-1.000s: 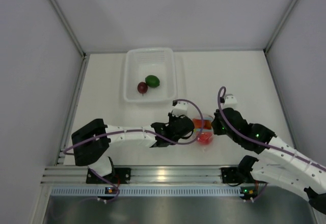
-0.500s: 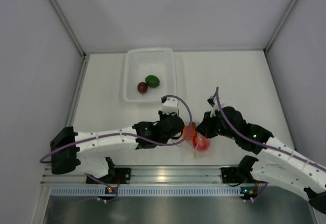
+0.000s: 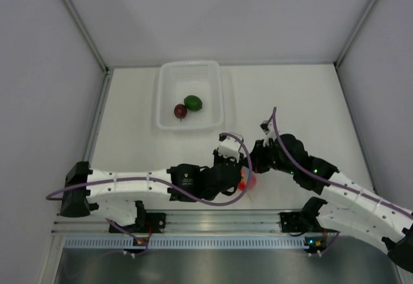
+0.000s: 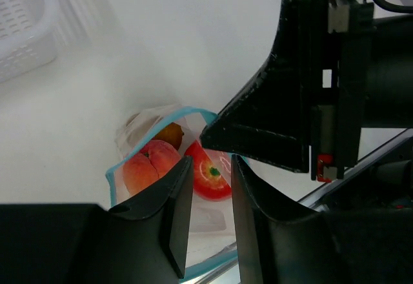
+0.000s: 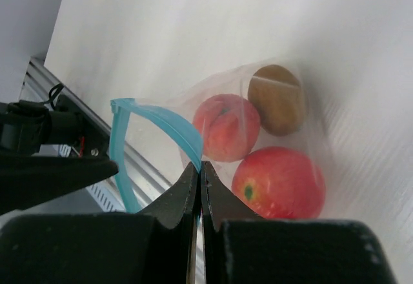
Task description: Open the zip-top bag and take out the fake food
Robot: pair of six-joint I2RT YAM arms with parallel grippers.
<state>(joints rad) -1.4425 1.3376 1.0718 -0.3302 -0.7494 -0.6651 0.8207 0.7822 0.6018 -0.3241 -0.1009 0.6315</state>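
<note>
Top external view: over the surface (image 3: 303, 103), the left arm (image 3: 142, 182) lies low, stretched rightward. The right arm (image 3: 335, 190) bends in to meet it near the front edge. The tub (image 3: 191, 68) behind holds the green fruit (image 3: 193, 102) and maroon fruit (image 3: 181, 111). The right gripper (image 5: 199, 166) is pinched tight on the zip-top bag (image 5: 193, 113) at its teal strip. The left gripper (image 4: 211, 162) is spread over the bag's mouth, above the red fruit (image 5: 277, 182), peach-coloured fruit (image 5: 226, 126) and brown fruit (image 5: 277, 100). Versus half a second back, the left wrist has slid right and hides most of the bag.
</note>
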